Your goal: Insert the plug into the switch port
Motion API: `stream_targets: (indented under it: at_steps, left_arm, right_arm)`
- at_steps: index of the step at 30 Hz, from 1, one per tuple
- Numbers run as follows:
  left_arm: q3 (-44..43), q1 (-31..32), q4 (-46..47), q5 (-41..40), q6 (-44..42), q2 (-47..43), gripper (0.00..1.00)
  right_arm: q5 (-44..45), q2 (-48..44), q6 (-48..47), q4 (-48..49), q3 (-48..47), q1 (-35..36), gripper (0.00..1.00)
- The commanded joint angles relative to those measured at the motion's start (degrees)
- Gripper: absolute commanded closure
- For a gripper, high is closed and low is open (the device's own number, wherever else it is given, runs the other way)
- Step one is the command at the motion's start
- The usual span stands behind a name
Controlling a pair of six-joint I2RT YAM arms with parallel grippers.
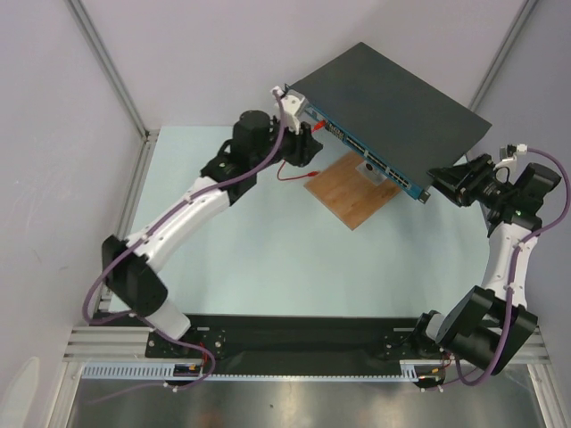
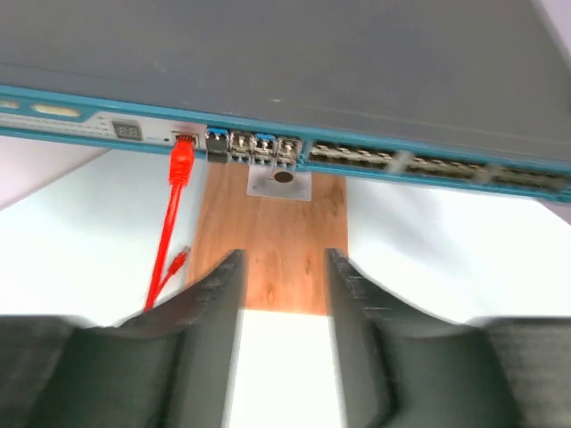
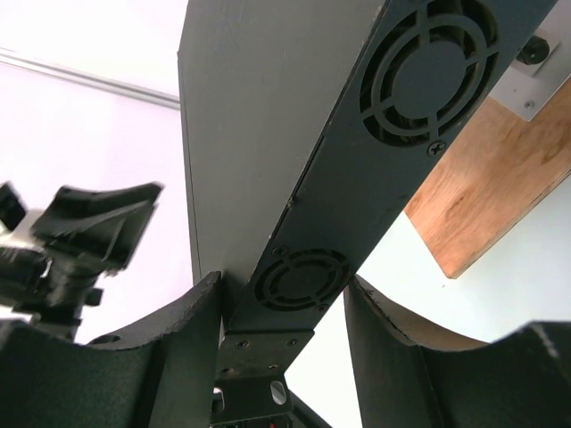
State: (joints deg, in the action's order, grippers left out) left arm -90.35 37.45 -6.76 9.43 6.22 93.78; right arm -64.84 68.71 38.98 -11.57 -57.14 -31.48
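The switch [image 1: 393, 98] is a flat dark box with a blue port-lined front edge [image 2: 375, 160]. It is held tilted above a wooden board [image 1: 352, 189]. A red plug [image 2: 182, 153] sits in a port near the left end of that front. Its red cable [image 2: 166, 241] hangs down to the table, and a second red connector [image 2: 179, 260] lies there. My left gripper [image 2: 284, 267] is open a short way back from the front, right of the plug, with nothing between its fingers. My right gripper [image 3: 281, 285] is shut on the switch's fan-side corner [image 3: 308, 276].
The wooden board [image 2: 272, 232] carries a small metal bracket [image 2: 280, 184] under the switch. Loose red cable [image 1: 291, 175] lies on the pale table left of the board. Grey walls and aluminium posts [image 1: 107, 62] close in the back and sides.
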Motion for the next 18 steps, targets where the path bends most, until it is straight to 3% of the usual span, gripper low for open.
stream_targets:
  at_steps: [1,7,9,10,11,13,14,16,17,18]
  left_arm:
    - [3.3,-2.3,-5.0,7.2,-0.8,-7.5,0.48]
    - [7.5,-9.1,-11.0,12.7,2.1,-14.0,0.23]
    - [7.5,-10.8,-13.0,12.7,1.7,-15.6,0.15]
    - [7.6,-13.1,-14.8,13.3,1.8,-16.0,0.04]
    - [7.9,-14.3,-15.5,14.0,2.0,-17.0,0.0]
    - [9.7,-18.9,-16.5,17.2,2.4,-18.4,0.0]
    - [10.3,-20.6,-17.0,19.4,3.6,-18.8,0.0]
    - [10.6,-25.7,-20.1,25.3,4.7,-19.3,0.0]
    - [10.5,-27.2,-21.6,26.0,4.8,-19.3,0.0]
    - [10.5,-28.3,-23.3,26.3,4.0,-19.7,0.0]
  right_arm:
    - [3.9,2.6,-8.8,1.4,-3.8,-0.1,1.0]
    - [4.8,5.1,-11.7,-0.6,-6.1,-0.6,1.0]
    - [3.9,5.4,-12.1,-1.5,-6.5,-0.8,0.86]
    - [3.8,5.2,-12.2,-2.0,-6.7,-1.0,0.79]
    - [3.6,4.9,-12.4,-2.4,-6.8,-1.4,0.6]
    - [2.9,3.6,-12.8,-3.3,-6.9,-2.5,0.43]
    - [2.5,3.1,-13.1,-3.8,-7.2,-3.0,0.26]
    - [1.7,2.1,-14.6,-7.6,-8.4,-4.0,0.15]
    - [1.4,1.9,-15.7,-9.5,-10.4,-5.2,0.03]
    - [1.1,1.7,-18.5,-11.5,-11.4,-5.8,0.0]
